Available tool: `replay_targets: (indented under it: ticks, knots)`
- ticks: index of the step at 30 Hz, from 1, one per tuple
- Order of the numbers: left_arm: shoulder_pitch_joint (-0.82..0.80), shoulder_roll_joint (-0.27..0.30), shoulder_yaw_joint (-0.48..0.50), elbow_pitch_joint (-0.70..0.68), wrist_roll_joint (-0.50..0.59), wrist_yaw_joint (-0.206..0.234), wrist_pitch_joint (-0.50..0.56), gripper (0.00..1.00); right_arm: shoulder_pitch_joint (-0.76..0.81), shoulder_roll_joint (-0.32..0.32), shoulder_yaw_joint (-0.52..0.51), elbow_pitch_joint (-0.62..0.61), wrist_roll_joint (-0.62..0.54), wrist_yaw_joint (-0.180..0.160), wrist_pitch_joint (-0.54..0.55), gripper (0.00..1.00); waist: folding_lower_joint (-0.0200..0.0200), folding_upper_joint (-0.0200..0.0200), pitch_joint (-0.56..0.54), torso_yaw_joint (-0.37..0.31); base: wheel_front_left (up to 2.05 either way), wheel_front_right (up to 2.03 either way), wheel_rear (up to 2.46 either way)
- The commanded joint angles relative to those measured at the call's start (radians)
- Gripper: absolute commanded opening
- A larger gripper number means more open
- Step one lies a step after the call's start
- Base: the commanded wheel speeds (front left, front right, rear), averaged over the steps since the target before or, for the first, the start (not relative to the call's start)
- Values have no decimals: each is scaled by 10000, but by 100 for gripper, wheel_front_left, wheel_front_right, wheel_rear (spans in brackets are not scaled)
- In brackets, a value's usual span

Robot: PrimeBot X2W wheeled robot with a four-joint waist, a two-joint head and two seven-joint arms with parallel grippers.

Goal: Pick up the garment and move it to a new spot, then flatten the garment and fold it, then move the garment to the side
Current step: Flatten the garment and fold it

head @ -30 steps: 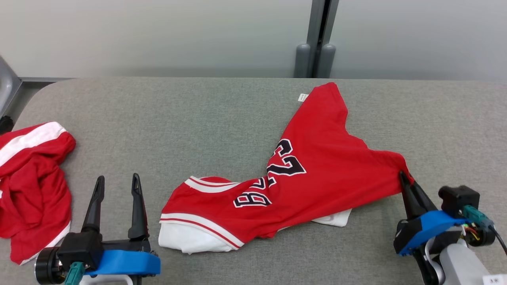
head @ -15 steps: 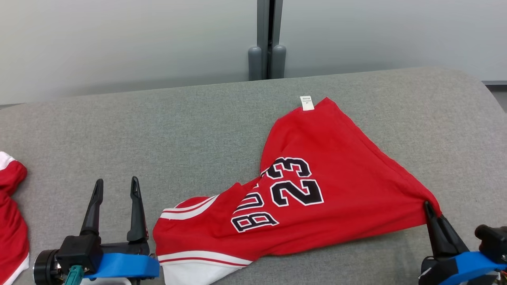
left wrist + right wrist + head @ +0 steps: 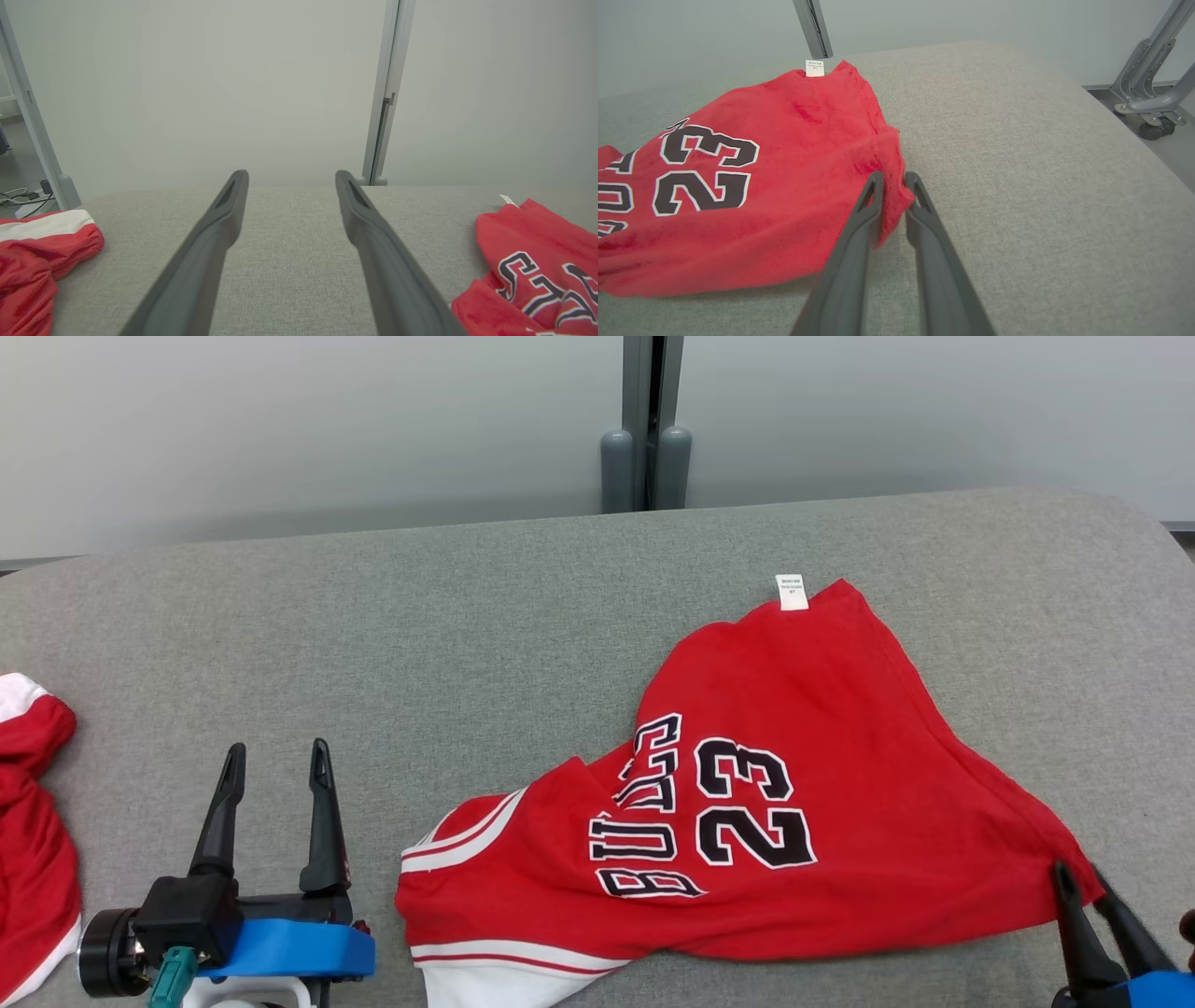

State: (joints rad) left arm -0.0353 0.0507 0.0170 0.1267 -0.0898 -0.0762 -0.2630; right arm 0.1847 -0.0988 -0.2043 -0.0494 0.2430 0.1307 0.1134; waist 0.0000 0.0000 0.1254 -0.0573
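Now, step: the first, moving the jersey (image 3: 794, 803) to a new spot; by my reckoning nearly done
Jersey: on the right half of the tabletop (image 3: 467, 616), reaching from the near edge toward the far edge; number side up; rumpled, left end bunched
Right pincer (image 3: 1078, 872): by the near edge's right end; almost closed, the jersey's corner nipped between its fingers
Left pincer (image 3: 278, 747): near edge, left half; wide open, holding nothing, apart from the jersey
Next move: probably release the corner; then flattening calls for both pincers on opposite edges, spreading the bunched end
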Motion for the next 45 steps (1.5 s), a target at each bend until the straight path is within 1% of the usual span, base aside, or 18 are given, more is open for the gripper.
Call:
replay_targets:
  ticks: [1,3,6,9,13,17,23,28,33,39,45]
  knots:
    - [-103,-4,57,2,51,-4,-26,100,-328,38,-57,-217,-161,1,-182,100,0,0,-32,47,0,0,0]
    - [-62,-3,129,-11,74,-13,-26,100,-611,-64,-81,-390,-501,1,-439,100,0,0,-64,90,0,0,0]
    - [-2,-3,142,-15,97,-34,-26,100,-960,-29,-48,-551,-642,1,-766,100,0,0,-104,161,0,0,0]
    - [63,-4,127,-31,130,-51,-26,100,-1458,-13,216,-610,-830,1,-1178,100,0,0,-148,268,0,0,0]
    - [68,-4,113,-65,169,-51,-26,100,-2152,5,851,-370,-1072,1,-1755,100,0,0,-160,418,0,0,0]
    - [-69,-3,170,-72,221,-102,-26,100,-2817,154,1463,85,-1091,1,-2400,100,0,0,-109,552,0,0,0]
    - [-201,-4,161,-66,310,-156,-26,100,-3567,303,2010,1266,-1194,1,-3172,100,0,0,2,758,0,0,0]
    - [-315,-4,146,19,260,-198,-26,100,-3918,403,2171,2257,-1302,1,-3548,100,0,0,98,892,0,0,0]
    - [-533,16,29,262,276,-271,-26,100,-4098,442,2097,2682,-1312,1,-3711,100,0,0,146,907,0,0,0]
    - [-1162,182,-613,977,358,-468,-26,100,-4309,465,2077,2819,-1382,1,-3776,100,0,0,216,771,0,0,0]
    - [-1999,398,-1724,2222,211,-556,18,100,-4324,468,2060,2880,-1397,1,-3789,100,0,0,318,621,0,0,0]
